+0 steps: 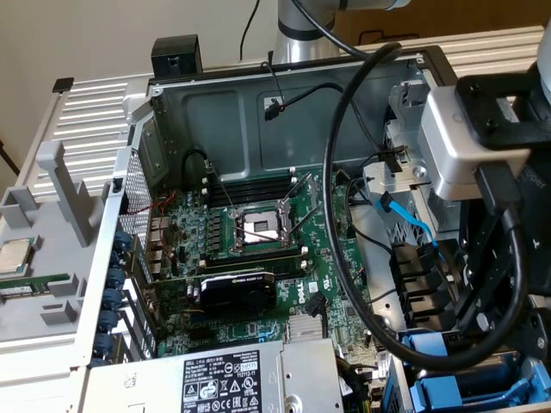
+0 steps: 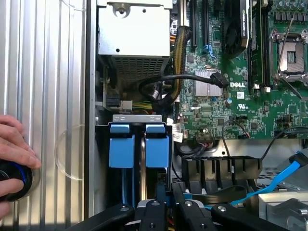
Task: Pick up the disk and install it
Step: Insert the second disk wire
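Nothing clamped in gripper [image 2: 166, 204] over drive bay [image 2: 137, 118].

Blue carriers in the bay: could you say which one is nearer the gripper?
The carrier on the motherboard side, ahead of the gripper; the other carrier sits by the case wall.

Count of items in and around the open computer case.

One motherboard [image 1: 258, 249] with one empty CPU socket [image 1: 258, 228]; one graphics card [image 1: 234, 291]; one power-supply box [image 1: 215, 379]; two blue carrier frames [image 2: 139, 149] standing side by side in the drive cage; one loose CPU chip [image 1: 13, 255]; one person's hand [image 2: 14, 159].
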